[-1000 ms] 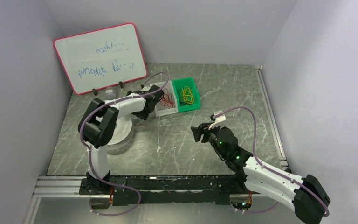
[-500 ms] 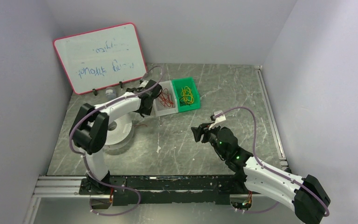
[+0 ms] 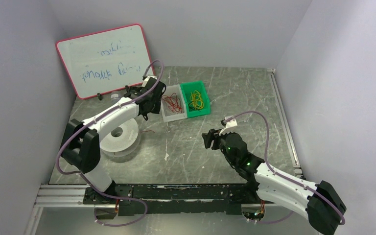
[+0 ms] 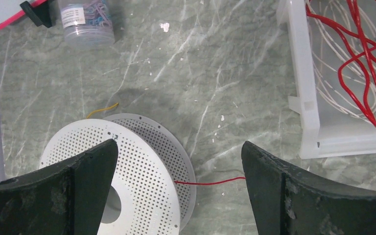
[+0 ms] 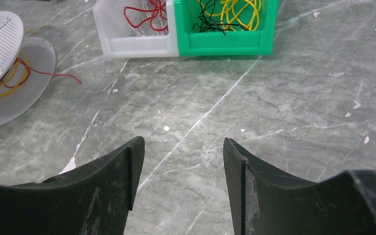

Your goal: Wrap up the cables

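Note:
Red cables (image 4: 367, 58) lie tangled in the white bin (image 4: 301, 98), and yellow cables (image 5: 240, 12) fill the green bin (image 5: 225, 41) beside it. One red cable (image 4: 210, 182) trails from the white perforated spool (image 4: 142, 186) across the table. Red and yellow turns (image 5: 10, 81) show on the spool's core, and a short yellow end (image 4: 103, 110) pokes out behind it. My left gripper (image 4: 179, 147) hangs wide open above the gap between spool and white bin, holding nothing. My right gripper (image 5: 182, 142) is open and empty over bare table, in front of the bins.
A whiteboard (image 3: 105, 59) leans on the back-left wall. A clear jar of paper clips (image 4: 85, 22) stands just in front of it, behind the spool. Walls close the table in on the left, back and right.
My left gripper has risen and turned above the table between bin and spool, the arm stretching out. The right arm has barely moved.

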